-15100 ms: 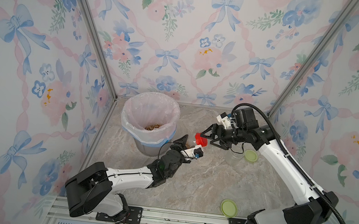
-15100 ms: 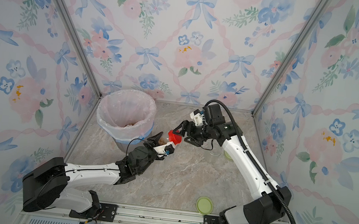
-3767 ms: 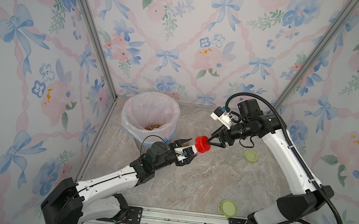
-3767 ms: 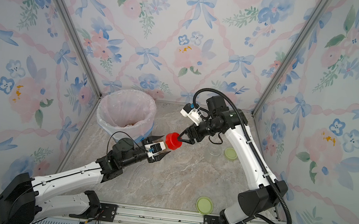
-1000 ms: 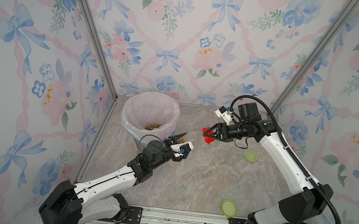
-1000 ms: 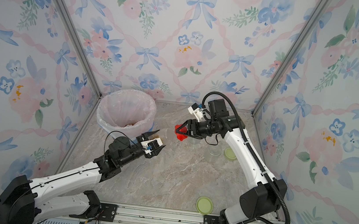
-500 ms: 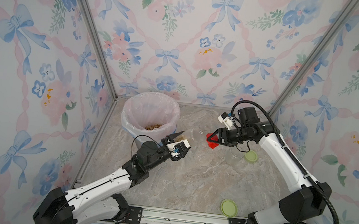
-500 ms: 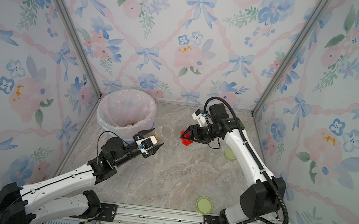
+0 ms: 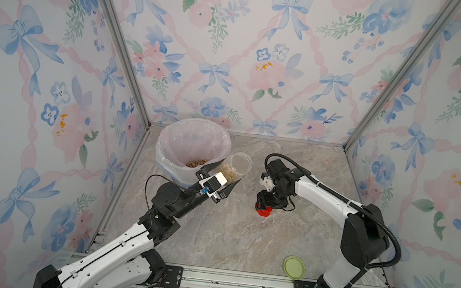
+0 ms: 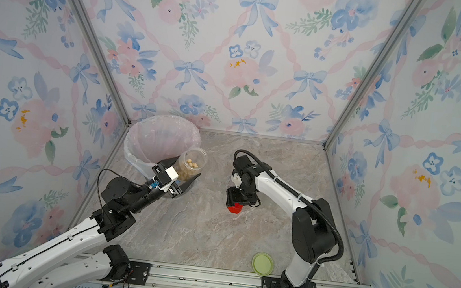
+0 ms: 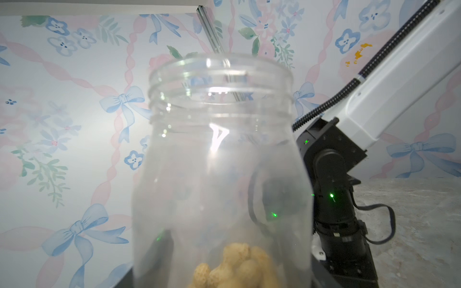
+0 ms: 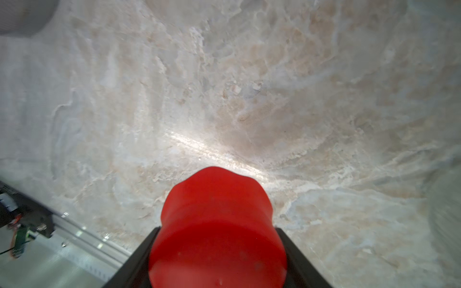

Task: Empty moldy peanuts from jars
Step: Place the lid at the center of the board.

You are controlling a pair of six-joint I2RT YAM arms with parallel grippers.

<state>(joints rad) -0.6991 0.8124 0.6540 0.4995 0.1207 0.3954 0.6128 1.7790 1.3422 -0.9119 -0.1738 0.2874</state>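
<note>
Tabletop (image 9: 227, 239); left arm (image 9: 123, 244) outstretched, jar (image 9: 236, 167) aloft

1. Site type: a robot test cell, dressed to resemble a domestic room.
2. Floral wallpaper panels (image 9: 232, 62) sit between bare aluminium posts (image 9: 122, 49).
3. A marble-pattern tabletop (image 9: 227, 239) is edged by a slotted metal rail (image 9: 237, 281).
4. The left arm (image 9: 110, 258) and right arm (image 9: 324, 192) are bolted to that rail.

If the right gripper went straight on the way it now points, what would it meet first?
Probably the marble tabletop below; the red lid in the right gripper would touch first.
</note>
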